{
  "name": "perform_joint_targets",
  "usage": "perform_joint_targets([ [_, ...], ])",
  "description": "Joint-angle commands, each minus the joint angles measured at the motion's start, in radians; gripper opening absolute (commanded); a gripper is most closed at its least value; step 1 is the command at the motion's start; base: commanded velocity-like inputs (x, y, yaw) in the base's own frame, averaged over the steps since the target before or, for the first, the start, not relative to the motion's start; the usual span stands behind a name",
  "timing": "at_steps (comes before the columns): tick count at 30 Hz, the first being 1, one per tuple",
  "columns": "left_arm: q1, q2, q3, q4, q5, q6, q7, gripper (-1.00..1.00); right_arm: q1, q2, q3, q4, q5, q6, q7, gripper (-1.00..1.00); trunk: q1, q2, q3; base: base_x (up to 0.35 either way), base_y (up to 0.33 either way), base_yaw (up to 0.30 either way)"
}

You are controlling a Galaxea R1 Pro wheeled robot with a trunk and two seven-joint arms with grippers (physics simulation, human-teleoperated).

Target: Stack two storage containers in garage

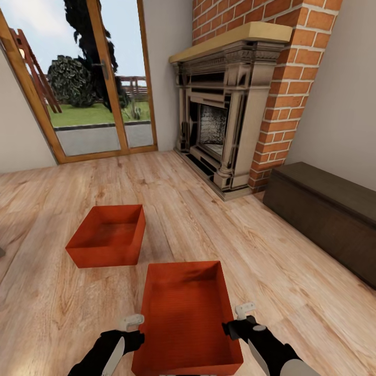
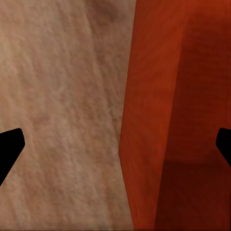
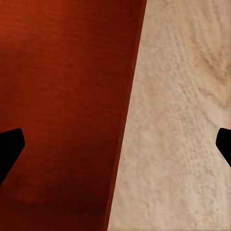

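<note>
1. The near bin [image 1: 185,318] sits on the wood floor [image 1: 292,271], between my arms; the second bin [image 1: 109,235] lies just beyond.
2. My left end effector [image 2: 115,144] and right end effector [image 3: 115,144] gape open, each straddling a side wall.
3. I should close both evenly, then lift level.

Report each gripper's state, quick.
Left gripper: open, jaws astride the near bin's left wall.
Right gripper: open, astride its right wall.
</note>
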Motion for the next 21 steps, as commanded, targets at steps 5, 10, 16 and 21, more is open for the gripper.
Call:
perform_joint_targets([
  [5,-0.01,-0.002,0.002,0.004,0.012,0.08,0.005,1.0,0.0,0.0,0.0,0.004,0.011,-0.002,0.002,1.0,0.0,0.0,-0.001,0.0,0.0,0.0],
  [10,-0.011,-0.005,0.002,0.004,0.013,0.087,0.005,1.0,0.0,0.0,0.0,0.004,0.011,-0.003,0.003,1.0,0.0,0.0,-0.001,0.0,0.0,0.0],
  [16,-0.012,-0.009,0.002,0.004,0.015,0.086,0.003,1.0,0.0,0.0,0.0,0.005,0.011,-0.003,0.004,1.0,0.0,0.0,-0.001,0.0,0.0,0.0],
  [21,-0.012,-0.033,0.0,0.005,0.014,0.084,0.003,1.0,0.0,0.0,0.0,0.005,0.011,-0.003,0.003,1.0,0.0,0.0,-0.001,0.0,0.0,0.0],
])
